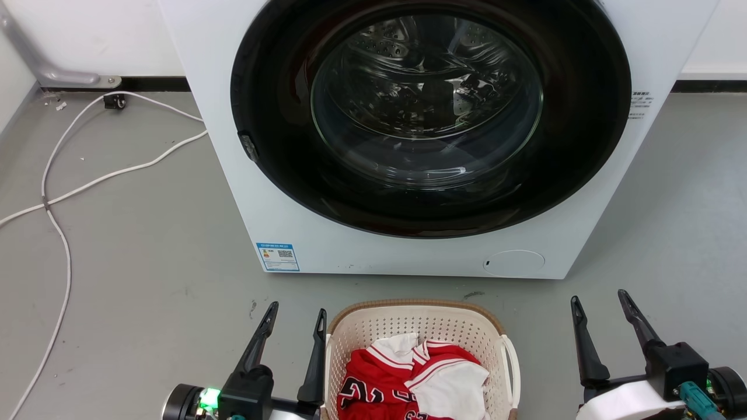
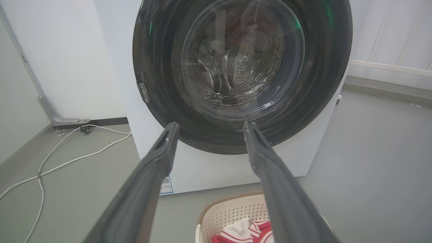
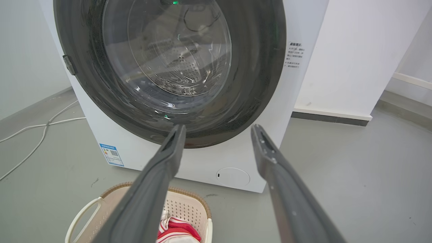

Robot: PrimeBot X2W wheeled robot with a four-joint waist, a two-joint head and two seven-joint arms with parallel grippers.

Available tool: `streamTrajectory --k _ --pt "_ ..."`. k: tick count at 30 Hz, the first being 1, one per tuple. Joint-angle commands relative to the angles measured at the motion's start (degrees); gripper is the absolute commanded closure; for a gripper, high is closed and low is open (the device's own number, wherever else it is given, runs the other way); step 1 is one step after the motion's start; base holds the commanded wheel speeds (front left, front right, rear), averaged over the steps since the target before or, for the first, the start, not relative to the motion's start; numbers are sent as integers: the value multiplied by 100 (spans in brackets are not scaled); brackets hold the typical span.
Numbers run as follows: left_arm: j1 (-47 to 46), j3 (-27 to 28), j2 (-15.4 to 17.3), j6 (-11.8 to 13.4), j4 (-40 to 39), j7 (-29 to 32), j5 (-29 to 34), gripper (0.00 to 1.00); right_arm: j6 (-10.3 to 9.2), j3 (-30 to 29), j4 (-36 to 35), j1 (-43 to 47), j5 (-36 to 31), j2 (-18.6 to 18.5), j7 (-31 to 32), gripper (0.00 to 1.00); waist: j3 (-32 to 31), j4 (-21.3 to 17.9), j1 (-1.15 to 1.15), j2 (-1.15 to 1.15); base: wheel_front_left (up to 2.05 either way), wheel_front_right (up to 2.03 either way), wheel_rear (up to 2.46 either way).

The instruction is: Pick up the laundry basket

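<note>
Dark-fingered left gripper (image 1: 297, 309), right gripper (image 1: 599, 296): spread, empty, flanking laundry basket (image 1: 420, 324).

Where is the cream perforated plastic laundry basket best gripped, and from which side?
Likely by its white side handles: left handle, right handle, each hand coming from its own outer side. The cream perforated plastic laundry basket sits between the open left hand and right hand, and the looped handles stand off its walls.

The basket (image 1: 420, 324) stands upright on the grey floor (image 1: 146, 280), near the washer (image 1: 222, 175) front but not touching it. It is cream and perforated, with a brown woven-look rim and white side handles. Crumpled red-and-white clothes (image 1: 397, 379) lie inside.
</note>
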Motion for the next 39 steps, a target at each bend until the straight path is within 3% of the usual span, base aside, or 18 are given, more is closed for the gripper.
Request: streamTrajectory --k 1,23,39 --pt "61 -10 0 -23 -35 -39 102 0 -3 11 -7 18 -87 -23 -46 0 4 -1 0 0 0 0 0" --pt "-35 146 -83 -196 74 -67 169 0 -4 14 111 -120 -54 -21 -60 0 248 -29 0 0 0 0 0" --pt "-1465 497 -68 -392 825 -63 239 0 -4 -157 557 -1294 -202 -17 -60 0 2232 -72 0 0 0 0 0"
